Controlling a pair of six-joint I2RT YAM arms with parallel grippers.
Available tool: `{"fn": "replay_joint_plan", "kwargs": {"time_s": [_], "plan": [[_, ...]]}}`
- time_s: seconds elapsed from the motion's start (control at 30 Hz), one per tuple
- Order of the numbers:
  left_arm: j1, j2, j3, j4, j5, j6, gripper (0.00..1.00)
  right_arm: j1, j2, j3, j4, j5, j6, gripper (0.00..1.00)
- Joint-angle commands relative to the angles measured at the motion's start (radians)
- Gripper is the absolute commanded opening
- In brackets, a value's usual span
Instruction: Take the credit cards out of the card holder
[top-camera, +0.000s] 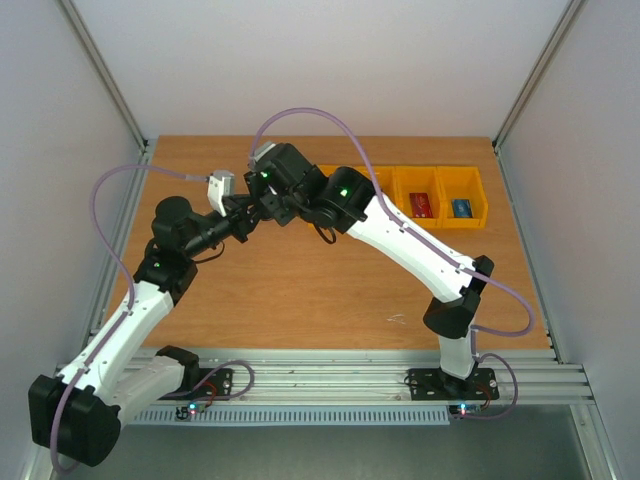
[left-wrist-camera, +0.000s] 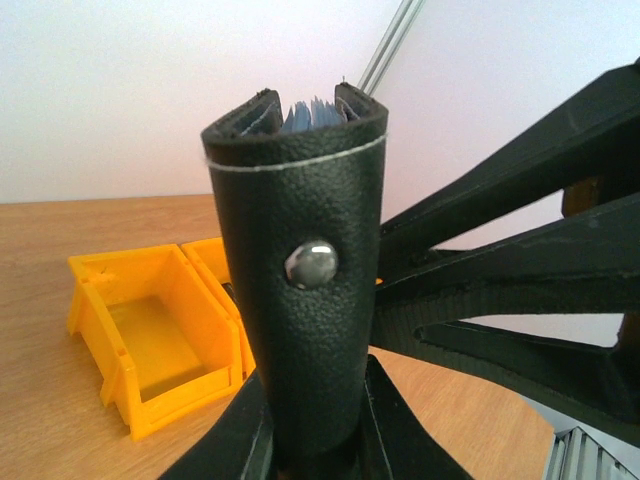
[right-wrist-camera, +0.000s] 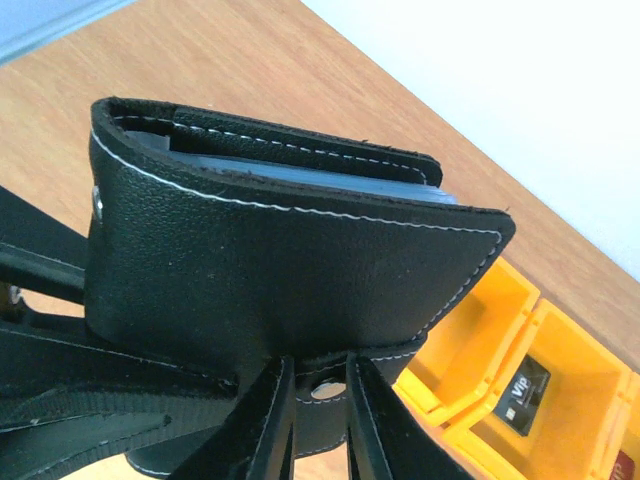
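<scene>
The black card holder (left-wrist-camera: 300, 300) is held upright in the air, with my left gripper (left-wrist-camera: 315, 425) shut on its lower end. Grey-blue edges of the credit cards (left-wrist-camera: 306, 114) show in its open top, and again along the upper edge (right-wrist-camera: 300, 172) in the right wrist view. My right gripper (right-wrist-camera: 318, 372) has closed in at the side of the card holder (right-wrist-camera: 270, 270), and the snap tab (right-wrist-camera: 326, 392) fills the narrow gap between its fingers. In the top view both grippers meet above the far middle of the table (top-camera: 300, 300), around the card holder (top-camera: 256, 207).
Yellow bins (top-camera: 440, 222) stand in a row at the back right. One holds a red card (top-camera: 420, 205), one a blue card (top-camera: 461, 208), and another a dark card (right-wrist-camera: 522, 395). An empty yellow bin (left-wrist-camera: 150, 340) sits just behind the card holder.
</scene>
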Motion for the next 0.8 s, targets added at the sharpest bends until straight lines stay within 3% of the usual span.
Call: {"fn": "replay_joint_plan", "kwargs": {"time_s": [0.0, 0.1, 0.4, 0.77], "plan": [[-0.017, -0.016, 0.007, 0.117, 0.052, 0.012, 0.0, -0.006, 0.056, 0.027, -0.077, 0.143, 0.004, 0.12], [-0.017, -0.017, 0.006, 0.117, 0.053, 0.013, 0.0, -0.007, 0.064, 0.028, -0.088, 0.172, 0.01, 0.02], [-0.016, -0.023, 0.001, 0.113, 0.042, 0.018, 0.0, -0.029, 0.052, 0.019, -0.107, 0.156, 0.024, 0.01], [-0.016, -0.033, -0.005, 0.099, 0.034, 0.031, 0.0, -0.167, -0.065, -0.102, -0.112, 0.083, 0.056, 0.01]]}}
